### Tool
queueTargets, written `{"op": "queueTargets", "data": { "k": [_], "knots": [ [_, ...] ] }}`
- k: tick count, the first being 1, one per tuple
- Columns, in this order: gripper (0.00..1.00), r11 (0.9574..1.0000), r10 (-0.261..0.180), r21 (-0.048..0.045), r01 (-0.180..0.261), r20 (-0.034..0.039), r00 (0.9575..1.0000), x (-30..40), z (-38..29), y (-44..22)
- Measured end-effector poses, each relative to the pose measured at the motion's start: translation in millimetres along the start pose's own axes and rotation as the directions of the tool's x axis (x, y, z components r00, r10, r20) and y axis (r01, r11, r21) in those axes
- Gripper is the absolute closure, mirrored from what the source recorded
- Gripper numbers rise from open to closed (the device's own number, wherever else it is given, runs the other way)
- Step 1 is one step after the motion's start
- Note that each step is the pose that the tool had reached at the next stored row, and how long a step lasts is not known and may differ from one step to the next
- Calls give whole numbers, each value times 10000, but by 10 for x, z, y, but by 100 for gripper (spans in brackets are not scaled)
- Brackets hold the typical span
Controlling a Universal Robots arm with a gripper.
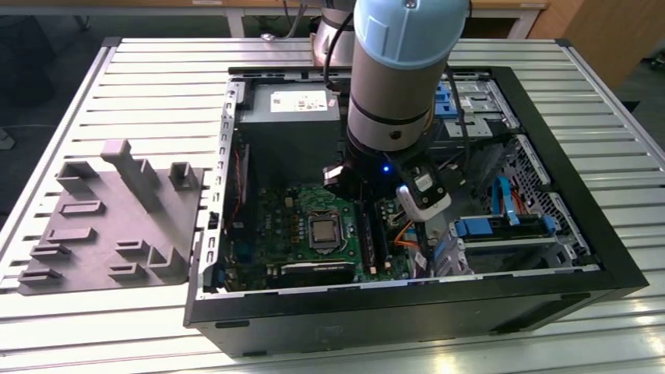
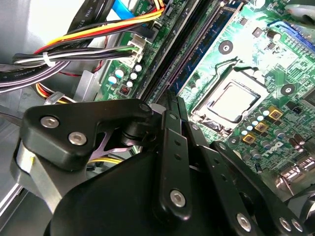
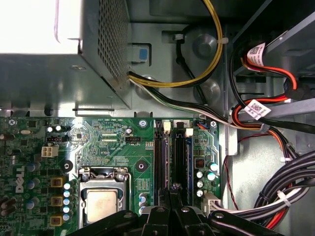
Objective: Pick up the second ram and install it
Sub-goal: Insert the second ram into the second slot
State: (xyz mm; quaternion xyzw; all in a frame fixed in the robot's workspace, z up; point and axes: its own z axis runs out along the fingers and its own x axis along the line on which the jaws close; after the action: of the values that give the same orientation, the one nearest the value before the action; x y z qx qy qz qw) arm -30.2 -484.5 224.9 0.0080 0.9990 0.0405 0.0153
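Black gripper [image 2: 171, 105] linkage lies closest in both wrist views, its two fingers [image 3: 170, 196] pressed together over the memory slots [image 3: 172, 157] of the green motherboard [image 3: 113, 152]. Whether they pinch the second ram [image 3: 175, 186] is hard to tell: just a thin dark edge shows between the tips, standing in line with a slot, and the rest is hidden behind the linkage. Beside the slots sits the processor socket [image 3: 102, 204]. Bundled cables [image 3: 275, 196] run past the board's edge. In the exterior view the arm [image 1: 400, 70] reaches down into the open computer case [image 1: 561, 202], blocking only the slots' far ends, and a grey parts tray [image 1: 109, 226] rests on the table [image 1: 156, 70] to the exterior view's left.
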Motion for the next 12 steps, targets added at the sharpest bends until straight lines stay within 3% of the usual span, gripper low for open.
{"op": "queueTargets", "data": {
  "k": [12],
  "knots": [
    [89, 10000, 1, -10, -1, 0, 10000, 0, 13, -1]
  ]
}}
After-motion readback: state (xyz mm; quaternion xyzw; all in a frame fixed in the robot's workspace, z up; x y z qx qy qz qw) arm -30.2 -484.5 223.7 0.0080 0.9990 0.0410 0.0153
